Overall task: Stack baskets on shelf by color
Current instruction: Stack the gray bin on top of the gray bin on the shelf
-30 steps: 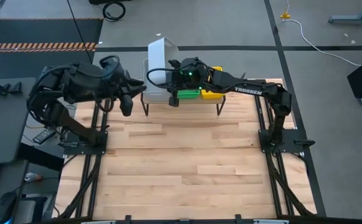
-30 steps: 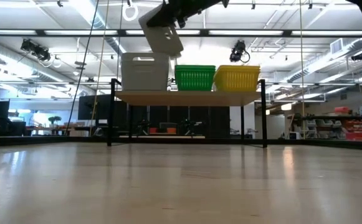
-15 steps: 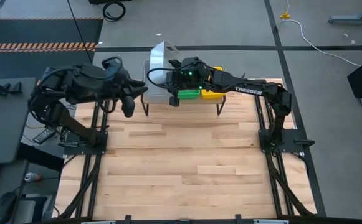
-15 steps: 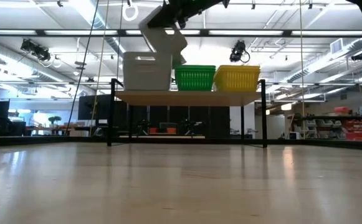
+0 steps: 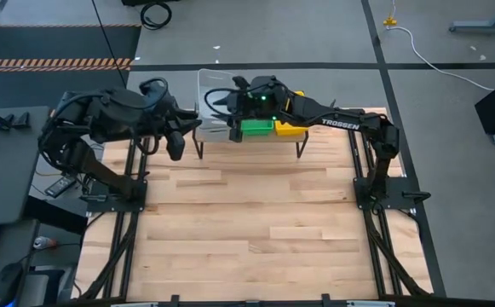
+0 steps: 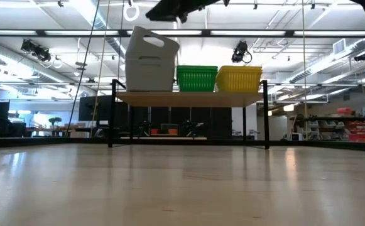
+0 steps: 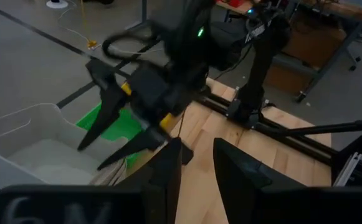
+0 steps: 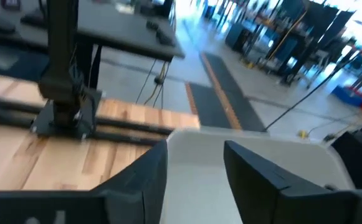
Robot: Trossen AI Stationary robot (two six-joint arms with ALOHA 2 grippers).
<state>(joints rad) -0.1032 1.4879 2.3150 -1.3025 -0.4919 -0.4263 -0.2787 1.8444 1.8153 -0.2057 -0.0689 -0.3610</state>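
Your right gripper [image 5: 221, 101] hangs open above the grey baskets [image 6: 148, 59] stacked at the shelf's [image 6: 188, 96] left end, holding nothing. Green [image 6: 196, 78] and yellow [image 6: 239, 78] stacks sit alongside. Your left gripper [image 5: 173, 143] waits, fingers parted, left of the shelf.

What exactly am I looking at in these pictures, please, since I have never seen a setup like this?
This is a robot with two dark arms at a wooden table. One picture looks straight down, one looks level across the tabletop, and two come from cameras on the wrists. At the far end stands a small shelf with grey baskets, the top one slightly askew, then green baskets and yellow baskets beside them. The right arm reaches over the grey ones with its jaws spread and holding nothing. The left arm waits beside the shelf, its jaws also empty.
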